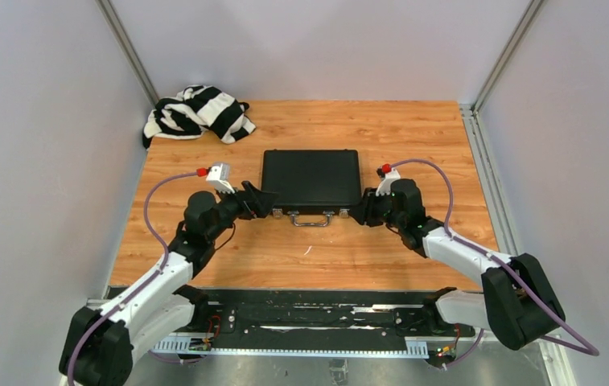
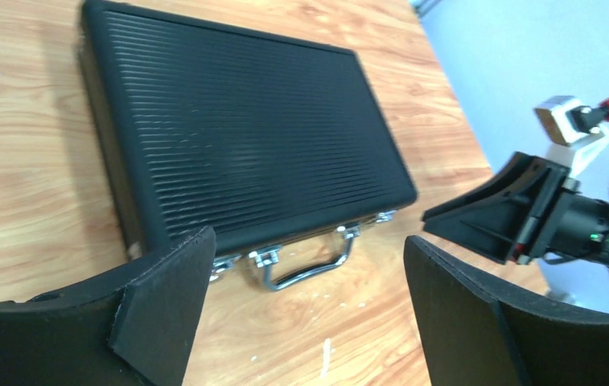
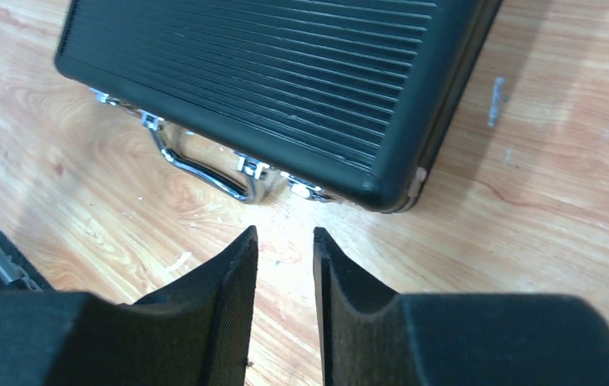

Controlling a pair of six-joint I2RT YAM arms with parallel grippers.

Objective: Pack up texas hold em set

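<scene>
The texas hold em set shows only as a closed black ribbed briefcase (image 1: 311, 178) (image 2: 236, 137) (image 3: 285, 72) lying flat mid-table, its silver handle (image 1: 310, 219) (image 2: 309, 272) (image 3: 200, 169) and latches facing the arms. My left gripper (image 1: 267, 201) (image 2: 309, 241) is off the case's front left corner, jaws wide open and empty. By the front right corner, my right gripper (image 1: 363, 211) (image 3: 284, 233) is open a narrow gap with nothing between its fingers. Neither gripper touches the case. The right gripper (image 2: 510, 213) also appears in the left wrist view.
A black-and-white striped cloth (image 1: 198, 112) lies crumpled at the table's back left corner. Grey walls close in the table on the left, back and right. Bare wood (image 1: 309, 253) lies between the case and the arm bases.
</scene>
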